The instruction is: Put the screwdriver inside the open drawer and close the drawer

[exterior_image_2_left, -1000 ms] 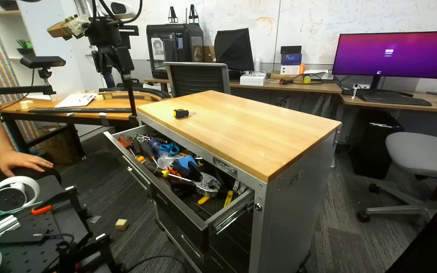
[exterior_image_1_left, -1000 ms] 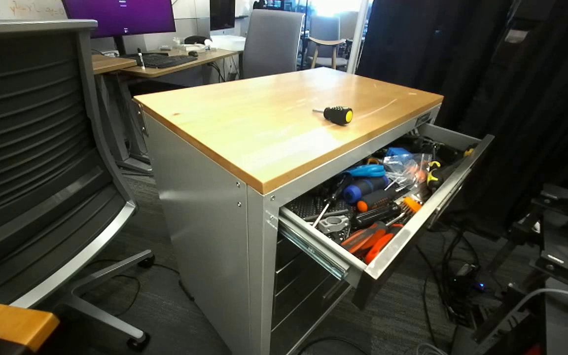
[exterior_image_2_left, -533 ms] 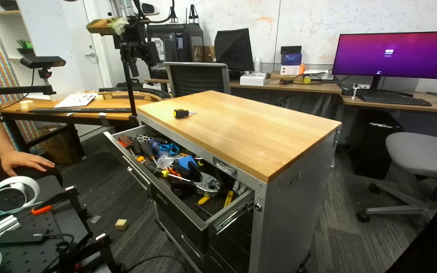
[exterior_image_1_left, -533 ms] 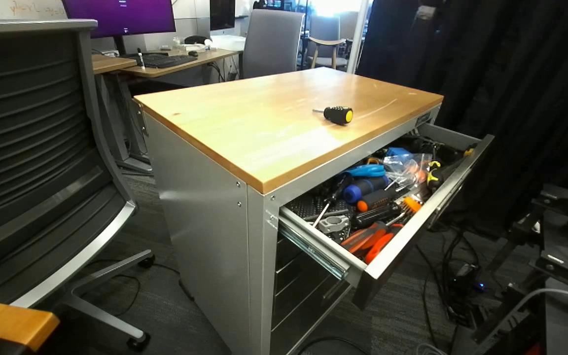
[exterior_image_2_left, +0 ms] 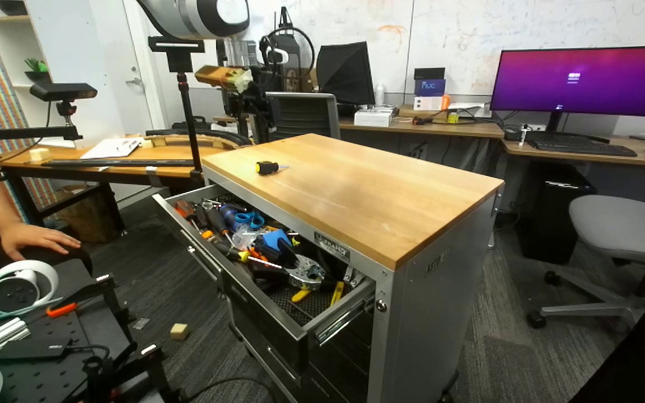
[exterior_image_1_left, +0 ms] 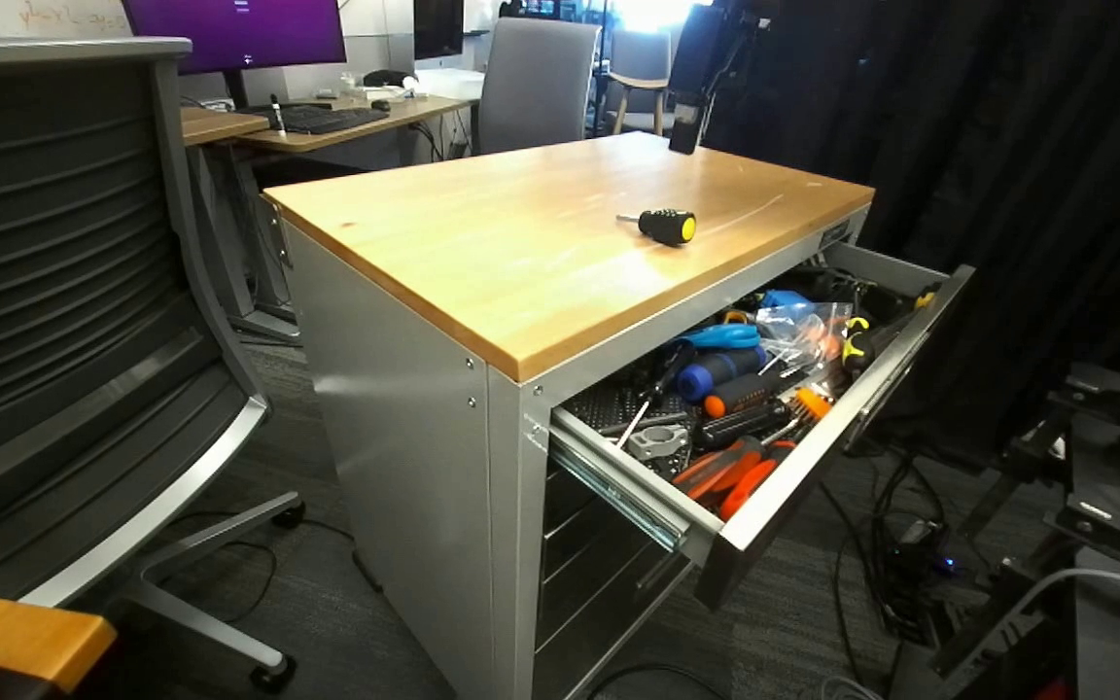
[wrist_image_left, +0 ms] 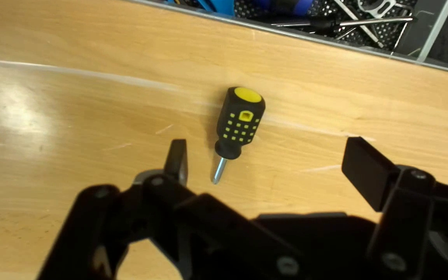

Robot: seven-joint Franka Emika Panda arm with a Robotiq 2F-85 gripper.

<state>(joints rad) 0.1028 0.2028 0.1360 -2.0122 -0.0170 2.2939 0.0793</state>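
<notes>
- We see that the white-and-grey robot arm (exterior_image_2_left: 188, 19) has come further into an exterior view, and its black two-fingered gripper (wrist_image_left: 265, 167) is lower and closer to the light wooden counter (exterior_image_1_left: 482, 224) than half a second ago.
- We find the gripper's fingers spread wide apart, with nothing gripped.
- Our short black screwdriver with yellow-dotted handle and silver shaft (wrist_image_left: 235, 136) lies on the counter near its long edge above the drawer; the yellow-capped end faces that edge, the tip points away.
- In the wrist view we see the shaft between the fingers, touching neither.
- Below that edge, the wide, shallow light-grey metal drawer (exterior_image_1_left: 798, 460) stands pulled out, crowded with blue-handled scissors (exterior_image_1_left: 723, 337), a clear plastic bag (exterior_image_1_left: 798, 335) and other tools.
- Beside the counter's short edge we see a dark mesh-backed chair (exterior_image_1_left: 64, 292).
</notes>
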